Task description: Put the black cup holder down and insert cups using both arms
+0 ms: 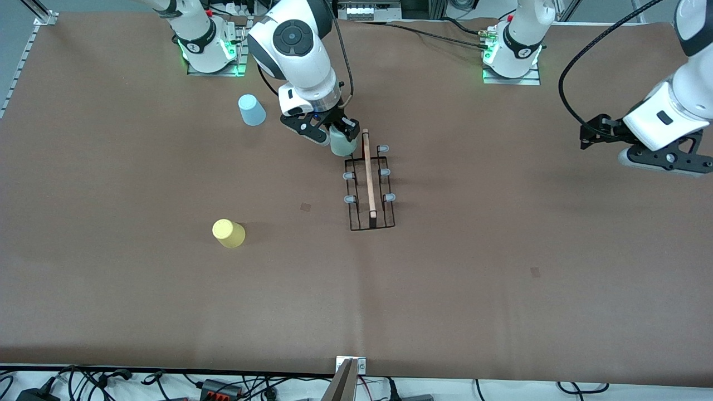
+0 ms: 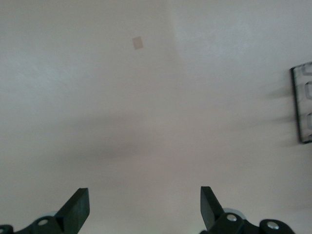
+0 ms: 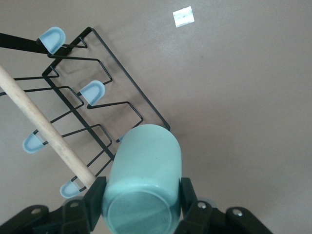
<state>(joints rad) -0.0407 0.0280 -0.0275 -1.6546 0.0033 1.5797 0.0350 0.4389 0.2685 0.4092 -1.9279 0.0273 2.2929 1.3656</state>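
Note:
The black cup holder (image 1: 370, 189) stands mid-table, its wooden rod handle (image 1: 368, 172) along the top and grey-tipped prongs on both sides. My right gripper (image 1: 337, 135) is shut on the pale grey-green cup (image 1: 343, 144), held upside down over the holder's end prong nearest the robot bases. In the right wrist view the cup (image 3: 144, 180) sits between the fingers (image 3: 95, 204) above the rack (image 3: 97, 112). The light blue cup (image 1: 252, 109) and yellow cup (image 1: 228, 233) stand toward the right arm's end. My left gripper (image 1: 599, 133) is open and empty, in the air over the left arm's end, also seen in its wrist view (image 2: 145, 207).
Small tape marks lie on the brown table (image 1: 306, 206) (image 1: 535, 272). A metal bracket (image 1: 350, 367) sits at the table edge nearest the front camera. The holder's edge (image 2: 303, 105) shows in the left wrist view. Cables lie along both long edges.

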